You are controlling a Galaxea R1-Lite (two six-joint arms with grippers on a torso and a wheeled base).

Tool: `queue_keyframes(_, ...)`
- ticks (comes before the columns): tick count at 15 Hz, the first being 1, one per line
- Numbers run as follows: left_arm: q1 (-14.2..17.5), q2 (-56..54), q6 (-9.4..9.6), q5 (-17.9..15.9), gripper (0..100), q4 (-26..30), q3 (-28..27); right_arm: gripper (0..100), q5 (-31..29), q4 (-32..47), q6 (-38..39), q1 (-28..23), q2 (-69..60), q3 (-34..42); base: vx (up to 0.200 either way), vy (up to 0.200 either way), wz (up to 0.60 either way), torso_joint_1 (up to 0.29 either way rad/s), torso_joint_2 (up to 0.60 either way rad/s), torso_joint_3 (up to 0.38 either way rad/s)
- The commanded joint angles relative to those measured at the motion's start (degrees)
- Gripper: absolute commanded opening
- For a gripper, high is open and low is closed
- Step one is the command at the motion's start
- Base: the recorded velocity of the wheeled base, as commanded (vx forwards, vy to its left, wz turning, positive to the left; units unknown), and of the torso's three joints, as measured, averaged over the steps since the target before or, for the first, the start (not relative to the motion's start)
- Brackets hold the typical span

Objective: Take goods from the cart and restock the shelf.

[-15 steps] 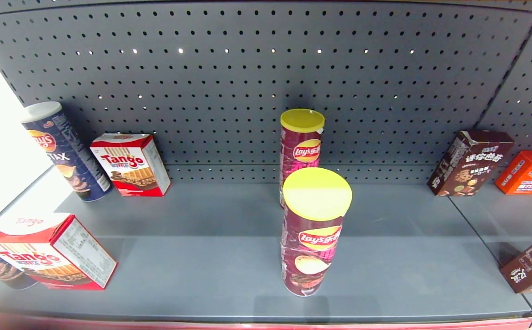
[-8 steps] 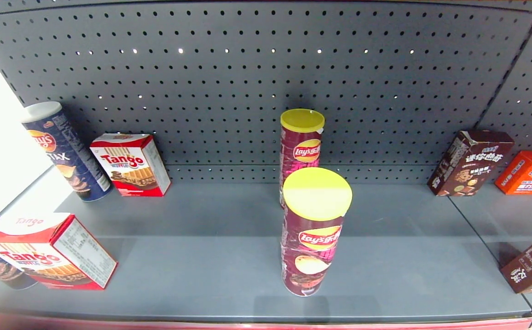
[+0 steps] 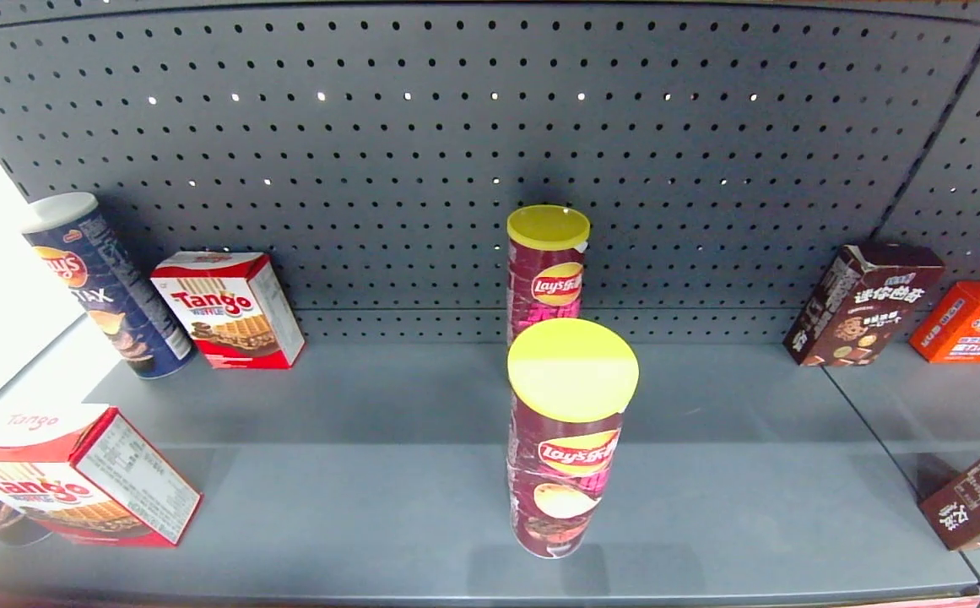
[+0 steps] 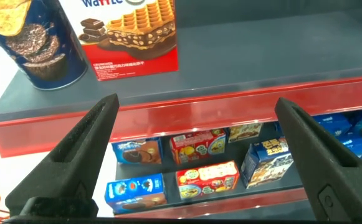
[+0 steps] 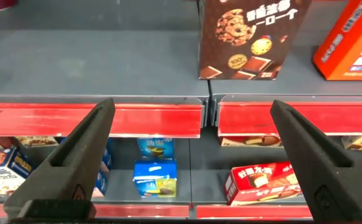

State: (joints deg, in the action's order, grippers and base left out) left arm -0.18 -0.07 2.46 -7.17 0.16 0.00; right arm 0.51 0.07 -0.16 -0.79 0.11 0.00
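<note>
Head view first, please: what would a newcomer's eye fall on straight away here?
The front chip can, maroon with a bright yellow lid, stands upright in the middle of the shelf, and the rear chip can stands right behind it. An orange box sits at the far right.

Black wedges: left claw (image 4: 196, 101), right claw (image 5: 192, 104)

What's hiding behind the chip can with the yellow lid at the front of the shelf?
A second maroon chip can with a yellow lid stands behind the front can, by the pegboard wall. Its bottom is covered.
</note>
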Motion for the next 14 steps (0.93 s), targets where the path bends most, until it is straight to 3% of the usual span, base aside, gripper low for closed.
queue_keyframes(1,0.1,0.1,-0.09,0.2,100,0.0,0.0,100,0.0,0.0,0.0,0.0,0.0,0.0,0.0,-0.2,0.0,-0.002,0.0,0.002)
queue_keyframes(14,0.2,0.1,-0.09,0.3,100,0.0,0.0,100,0.0,0.0,0.0,0.0,0.0,0.0,0.0,0.0,0.0,0.0,0.0,0.0)
